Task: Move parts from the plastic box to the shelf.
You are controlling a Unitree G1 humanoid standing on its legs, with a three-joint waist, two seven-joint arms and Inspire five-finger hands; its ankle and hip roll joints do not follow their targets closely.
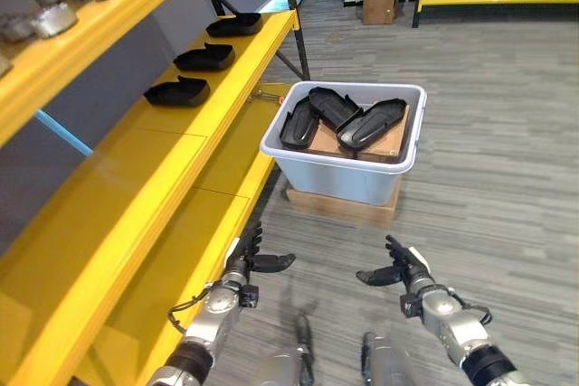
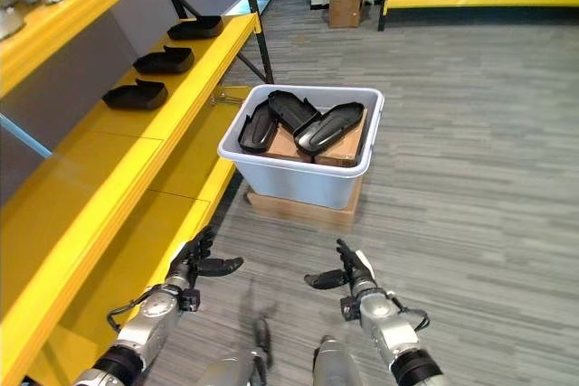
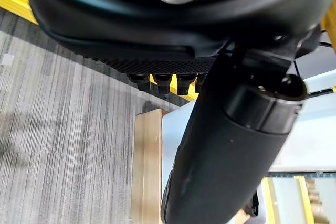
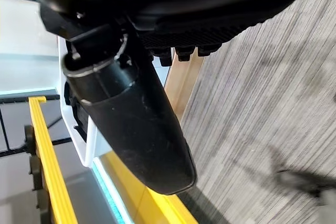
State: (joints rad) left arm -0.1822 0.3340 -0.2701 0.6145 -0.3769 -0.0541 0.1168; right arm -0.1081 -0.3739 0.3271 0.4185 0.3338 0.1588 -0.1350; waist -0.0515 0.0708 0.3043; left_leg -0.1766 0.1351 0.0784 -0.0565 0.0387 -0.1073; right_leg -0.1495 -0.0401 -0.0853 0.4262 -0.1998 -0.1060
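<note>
Both dark hands, left (image 1: 246, 266) and right (image 1: 403, 270), hover spread and empty; I'd reach forward over the grey plastic box (image 1: 342, 178), pinching one black moulded part (image 1: 371, 123).

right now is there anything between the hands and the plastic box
Just bare grey floor in the left eye view: both the left hand and right hand hover short of the plastic box.

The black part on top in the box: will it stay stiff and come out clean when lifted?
Probably stiff: the top black part looks like a moulded shell that holds its shape. Likely light, being thin-walled. It leans on other black parts in the plastic box, so lifting it may shift them.
</note>
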